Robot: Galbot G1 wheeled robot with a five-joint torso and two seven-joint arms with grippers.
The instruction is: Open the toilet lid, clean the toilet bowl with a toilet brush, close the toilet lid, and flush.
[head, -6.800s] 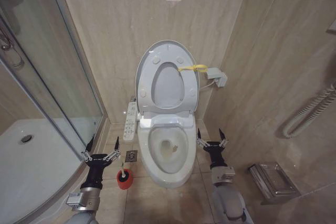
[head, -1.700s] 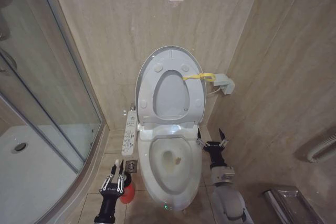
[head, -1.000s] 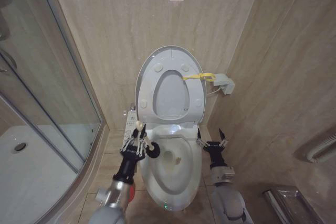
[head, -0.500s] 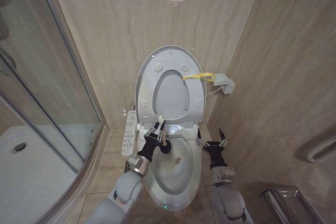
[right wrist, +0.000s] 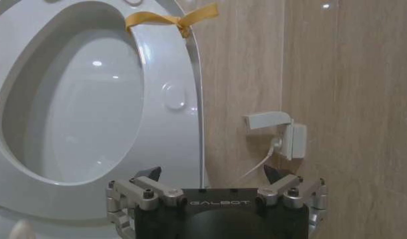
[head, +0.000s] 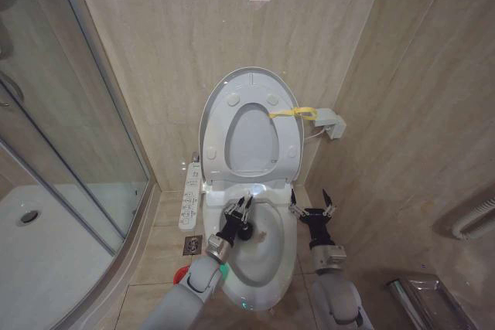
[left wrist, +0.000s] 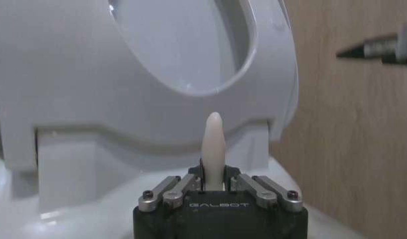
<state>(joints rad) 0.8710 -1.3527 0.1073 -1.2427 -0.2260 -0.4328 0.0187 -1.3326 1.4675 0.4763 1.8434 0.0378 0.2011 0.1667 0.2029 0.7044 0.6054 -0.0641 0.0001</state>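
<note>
Toilet bowl [head: 259, 249] sits against the back wall, lid [head: 251, 125] raised upright with one yellow strap [head: 292, 112] at its edge. Head view: left tool [head: 240, 218] is over the back-left part of the bowl, clamped on the brush [head: 245, 229], dark head pointing down into the basin. Right tool [head: 311, 208] hangs just beside the bowl's right rim, fingers spread wide, holding nothing. One red holder [head: 182, 274] on the floor left of the bowl; one button panel [head: 190, 199] along the bowl's left side.

Left wrist view: left tool [left wrist: 220, 189] fingers pinched tight on the white brush handle [left wrist: 212, 149], handle tip standing up in front of the raised lid [left wrist: 143, 64].

Right wrist view: right tool [right wrist: 216, 191] wide apart, empty, facing the lid [right wrist: 90, 109] and strap [right wrist: 170, 20]; one wall socket box [right wrist: 283, 132] beside it.

Judgement: scrubbing step. To do it well, keep the grip firm, sweep the head around the inner wall under the rim, and stay clear of the lid so it isn't knocked down.

Count: one bowl, one lid, one brush, two tools.
</note>
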